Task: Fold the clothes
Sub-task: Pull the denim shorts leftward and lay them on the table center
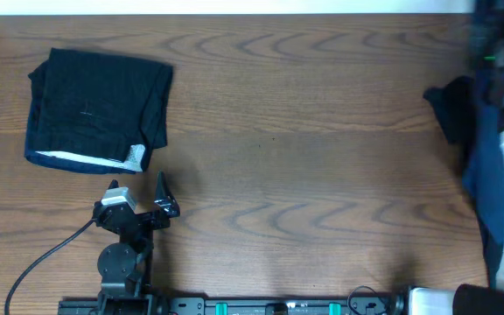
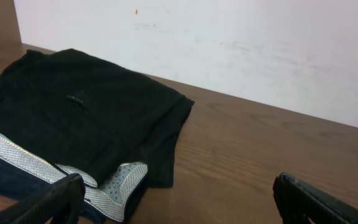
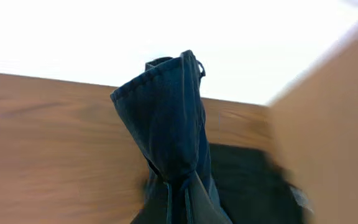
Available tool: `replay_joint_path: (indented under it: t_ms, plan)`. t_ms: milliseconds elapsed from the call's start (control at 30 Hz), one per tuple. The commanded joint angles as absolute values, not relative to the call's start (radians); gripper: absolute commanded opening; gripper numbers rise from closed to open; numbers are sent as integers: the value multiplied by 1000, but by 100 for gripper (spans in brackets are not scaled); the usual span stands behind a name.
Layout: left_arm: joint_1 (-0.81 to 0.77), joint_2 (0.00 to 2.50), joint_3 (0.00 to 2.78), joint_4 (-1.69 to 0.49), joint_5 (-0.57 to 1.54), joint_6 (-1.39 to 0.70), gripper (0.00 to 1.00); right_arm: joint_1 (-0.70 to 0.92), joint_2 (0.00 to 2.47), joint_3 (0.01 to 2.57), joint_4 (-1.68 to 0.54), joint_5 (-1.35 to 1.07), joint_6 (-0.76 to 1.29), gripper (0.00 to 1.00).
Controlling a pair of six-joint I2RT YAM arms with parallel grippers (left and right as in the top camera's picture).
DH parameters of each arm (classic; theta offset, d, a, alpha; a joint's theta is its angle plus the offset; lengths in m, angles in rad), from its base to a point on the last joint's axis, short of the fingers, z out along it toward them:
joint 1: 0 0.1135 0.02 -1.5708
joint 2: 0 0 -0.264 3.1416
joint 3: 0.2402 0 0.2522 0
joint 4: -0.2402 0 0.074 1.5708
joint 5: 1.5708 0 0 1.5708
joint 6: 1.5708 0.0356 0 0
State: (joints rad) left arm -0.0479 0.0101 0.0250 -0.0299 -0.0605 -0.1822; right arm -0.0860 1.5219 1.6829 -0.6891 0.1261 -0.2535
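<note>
The clothes (image 1: 99,105) are three soft, light, floppy pieces, best pinched at a hem or corner. One navy denim piece (image 3: 166,118) is bunched in the clenched right gripper (image 3: 179,208). One folded white-edged black piece (image 2: 73,112) lies just ahead of the released left gripper (image 2: 179,190). One black piece (image 1: 449,109) lies near the right gripper.

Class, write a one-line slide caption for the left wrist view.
Folded black garment, pale patterned band showing, on the wooden table before the open left hand.

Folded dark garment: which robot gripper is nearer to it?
Left. The left gripper sits open just in front of the folded garment, by its white-edged corner; the right gripper is far across the table, shut on blue cloth.
</note>
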Motion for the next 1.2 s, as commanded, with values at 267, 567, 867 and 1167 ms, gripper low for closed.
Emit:
replay_joint_path:
  t_ms: [267, 567, 867, 1167]
  plan:
    - [-52, 4, 4, -66, -90, -169, 98, 320, 1734, 1687, -855, -98, 16, 1]
    - [-52, 4, 4, -66, -90, -168, 98, 495, 2022, 1687, -826, -99, 67, 1]
    - [-52, 4, 4, -66, -91, -169, 98, 568, 2096, 1687, -813, -115, 46, 1]
    - [-52, 4, 4, -66, -90, -169, 98, 658, 2097, 1683, -831, -120, 43, 1]
